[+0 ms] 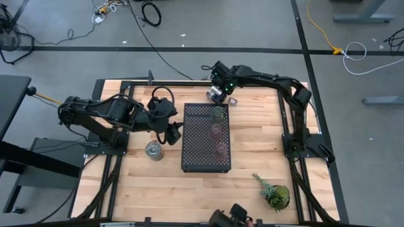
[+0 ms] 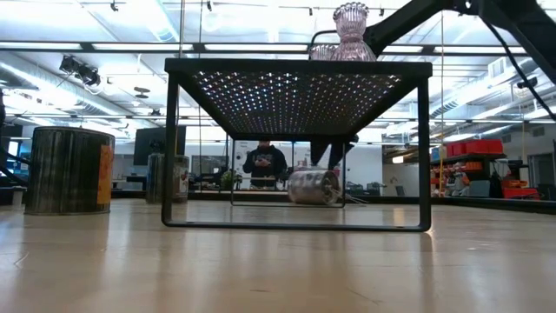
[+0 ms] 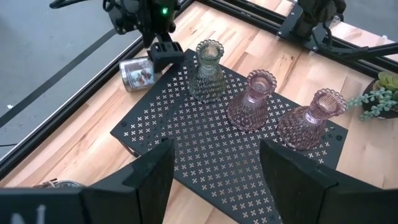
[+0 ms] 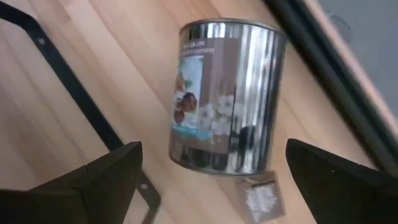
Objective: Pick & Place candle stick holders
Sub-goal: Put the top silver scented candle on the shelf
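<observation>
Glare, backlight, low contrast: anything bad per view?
Low view: backlight shines through the perforations of the tray, leaving its frame a dark silhouette. Right wrist view: bright streaks of glare on the silvery can lying on its side. High view: the three glass holders barely stand out from the black tray. Left wrist view: even light, no glare.

pink holder (image 2: 351,30) atop black tray (image 2: 295,68) (person behind)
</observation>
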Available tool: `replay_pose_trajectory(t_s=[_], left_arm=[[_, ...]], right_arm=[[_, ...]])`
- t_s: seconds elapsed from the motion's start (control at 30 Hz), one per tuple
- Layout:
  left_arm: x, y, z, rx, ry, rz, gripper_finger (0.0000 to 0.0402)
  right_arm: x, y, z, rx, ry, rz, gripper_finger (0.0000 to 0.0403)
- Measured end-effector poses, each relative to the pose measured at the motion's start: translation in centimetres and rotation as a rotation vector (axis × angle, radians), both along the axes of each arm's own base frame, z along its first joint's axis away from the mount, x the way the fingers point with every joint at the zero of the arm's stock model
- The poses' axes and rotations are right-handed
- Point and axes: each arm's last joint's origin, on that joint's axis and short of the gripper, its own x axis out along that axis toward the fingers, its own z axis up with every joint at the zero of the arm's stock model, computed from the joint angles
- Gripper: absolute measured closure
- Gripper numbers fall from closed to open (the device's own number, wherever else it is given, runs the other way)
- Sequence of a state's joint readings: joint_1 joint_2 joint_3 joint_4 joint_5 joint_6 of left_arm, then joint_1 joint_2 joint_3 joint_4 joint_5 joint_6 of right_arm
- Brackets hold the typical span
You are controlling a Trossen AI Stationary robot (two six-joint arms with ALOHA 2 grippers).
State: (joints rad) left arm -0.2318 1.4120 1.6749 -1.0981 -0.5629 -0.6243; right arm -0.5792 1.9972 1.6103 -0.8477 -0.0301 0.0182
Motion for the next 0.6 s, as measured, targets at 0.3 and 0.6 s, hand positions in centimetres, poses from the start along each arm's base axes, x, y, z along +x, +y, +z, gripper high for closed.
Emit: replay_pose_trajectory(t_s=[0.3,0.6], left_arm=[[0.0,0.0,0.0,0.0,-0.002,0.0,0.0164],[0.0,0.0,0.0,-0.003,-0.002,-0.002,0.0164]], right_arm=[[0.7,-0.2,-0.3,0.021,-0.067,-0.015,0.0007],[1.1,-0.3,-2.1,0.133,-0.089,-0.003,0.0007]])
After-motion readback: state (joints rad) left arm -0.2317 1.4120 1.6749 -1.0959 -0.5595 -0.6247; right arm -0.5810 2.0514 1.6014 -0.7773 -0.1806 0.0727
